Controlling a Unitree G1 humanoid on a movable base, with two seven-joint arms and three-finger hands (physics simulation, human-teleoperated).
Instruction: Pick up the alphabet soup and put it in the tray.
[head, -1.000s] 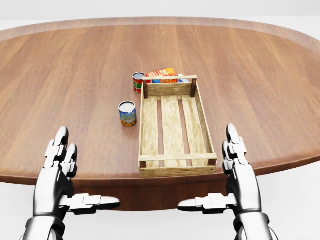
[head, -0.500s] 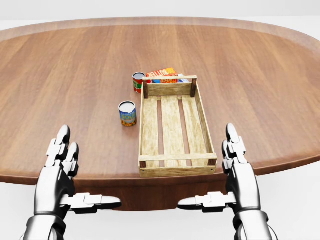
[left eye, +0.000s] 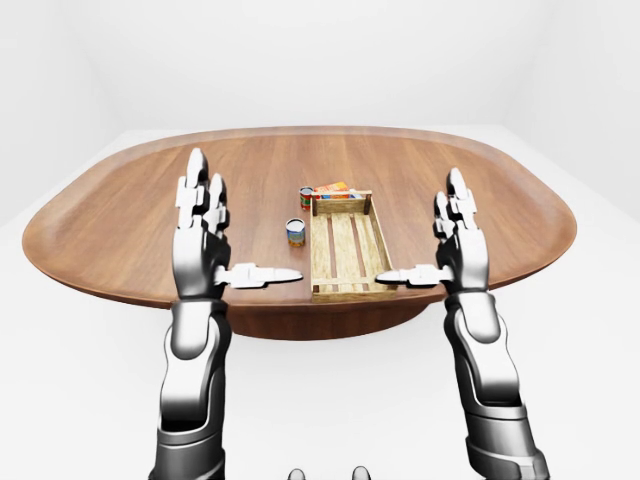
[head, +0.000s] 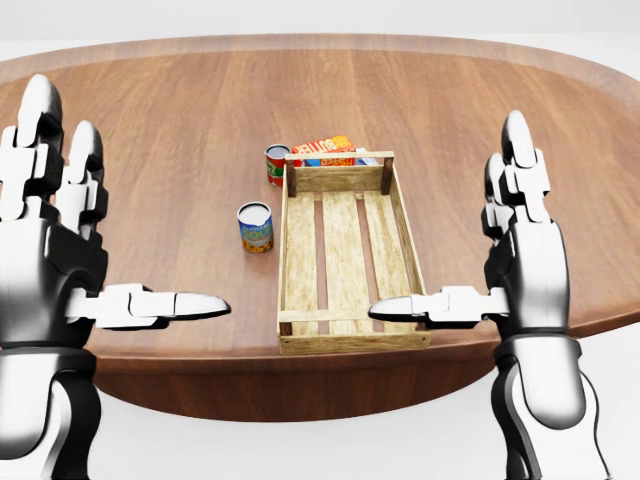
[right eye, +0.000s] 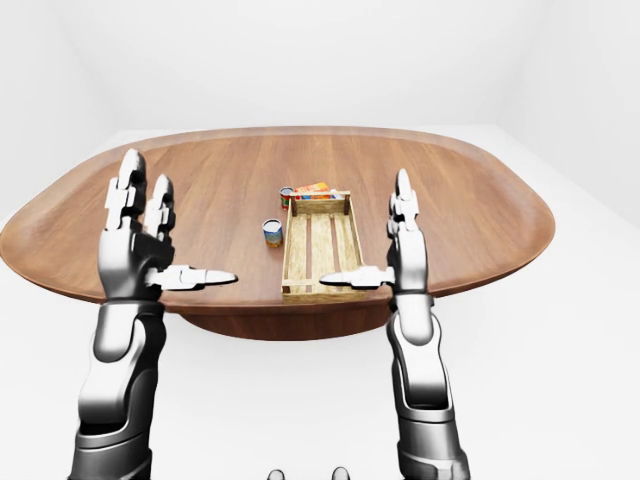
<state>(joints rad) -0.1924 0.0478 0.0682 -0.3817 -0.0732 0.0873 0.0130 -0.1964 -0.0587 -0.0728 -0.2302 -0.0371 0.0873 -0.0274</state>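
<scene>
Both hands are up over the surface's (head: 150, 120) near edge, left hand (head: 60, 260) and right hand (head: 515, 270) each w/ fingers straight & spread, thumbs pointing inward, holding nothing. A red/green can (head: 277, 165) stands upright near the surface's middle, just beside the tray's (head: 345, 330) far-left corner & outside it, next to a flat orange box (head: 325, 147) at the tray's far end. The alphabet soup (head: 255, 227), blue/yellow label, stands apart, left of the tray's long side.
</scene>
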